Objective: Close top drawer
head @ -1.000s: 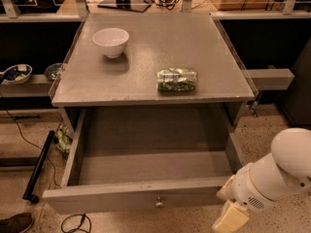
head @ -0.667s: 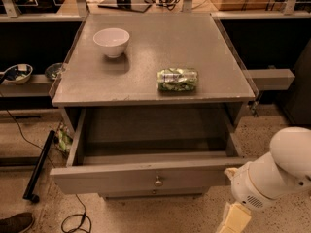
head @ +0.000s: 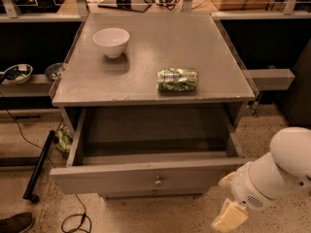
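The top drawer [head: 146, 176] is a wide grey wooden drawer with a small round metal knob [head: 158, 181] at the centre of its front panel. It stands partly pulled out of the grey cabinet [head: 155, 89], and its inside looks empty. My gripper [head: 228, 216] is at the lower right, below and to the right of the drawer front's right end, on a white arm [head: 277, 171]. It looks close to the panel's right corner; I cannot tell if it touches.
A white bowl [head: 112, 41] and a green packet [head: 178, 79] lie on the cabinet top. Another knob [head: 154, 192] shows just below the drawer. A black pole [head: 40, 165], a cable and a shoe [head: 17, 223] lie on the floor at left. Shelves with bowls stand at far left.
The drawer front has moved back toward the cabinet, so less of its inside shows. My arm and gripper have stayed about where they were at the lower right.
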